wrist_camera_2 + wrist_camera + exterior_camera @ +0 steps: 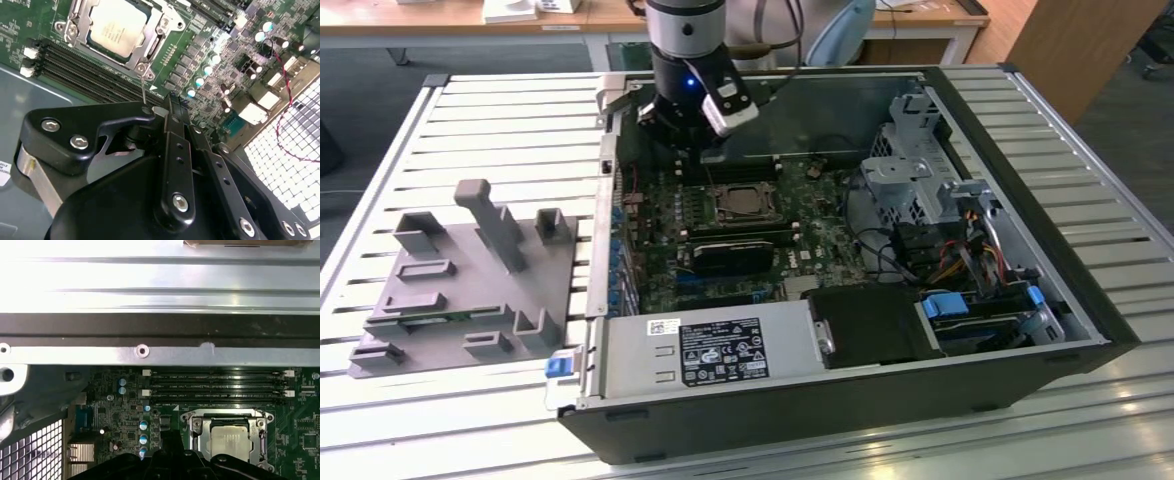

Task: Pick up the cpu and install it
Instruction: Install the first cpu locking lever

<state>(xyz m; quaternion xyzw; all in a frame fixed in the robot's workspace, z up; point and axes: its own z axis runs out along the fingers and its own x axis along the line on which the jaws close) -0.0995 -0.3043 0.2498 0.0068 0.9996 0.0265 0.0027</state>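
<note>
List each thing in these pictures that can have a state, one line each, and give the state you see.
cpu: seated in the motherboard socket, silver top up.
socket frame: lowered flat over the cpu's edges, not covering its top.
computer case: lying on its side, side panel off.
gripper: holds nothing, above the board beside the socket.
grey fixture tray: on the table beside the case.

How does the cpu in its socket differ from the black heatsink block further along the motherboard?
The cpu is square with a pale metal top; the heatsink block is a long black rectangle. The cpu lies low inside a metal socket frame, while the heatsink block stands proud of the board, bare of any frame. The cpu sits nearer the tool than the heatsink block does. Both lie flat on the green motherboard inside the open case.
</note>
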